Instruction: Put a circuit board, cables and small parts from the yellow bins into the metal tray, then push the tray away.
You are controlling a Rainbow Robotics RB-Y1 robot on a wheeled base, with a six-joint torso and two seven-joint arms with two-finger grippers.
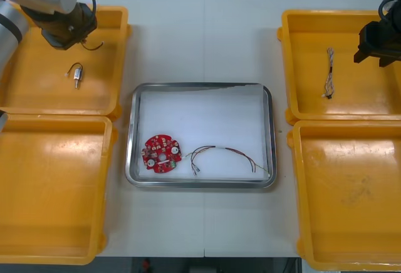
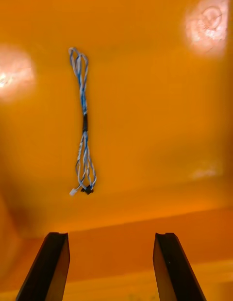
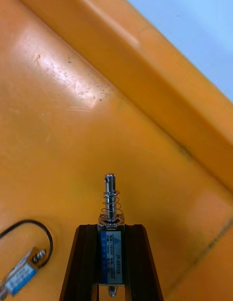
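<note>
Metal tray (image 1: pixel 200 183): stands at the middle of the table (image 1: pixel 200 35), white inside, with yellow bins on both sides of it.

Contents of the tray: one round red circuit board (image 1: pixel 162 153) lies at its near left corner. A thin cable (image 1: pixel 219 148) with red and yellow leads lies just right of the board and curves toward the tray's near right corner. The two are close but apart.

Left hand (image 3: pixel 110 228): over the far bin (image 1: pixel 119 47) left of the tray. Its fingers are closed on a small metal part (image 3: pixel 110 209) with a blue label; the part's spring and pin stick out past the fingertips. Whether the part is clear of the bin floor cannot be told. A second small metal part (image 3: pixel 22 276), with a looped black wire, lies loose on the bin floor beside the hand.

Right hand (image 2: pixel 111 235): over the far bin (image 1: pixel 288 60) right of the tray, at the bin's outer side. Its fingers stand wide apart with nothing between them. A twisted blue and white cable (image 2: pixel 83 126) lies straight on that bin's floor, beyond the fingertips and untouched.
</note>
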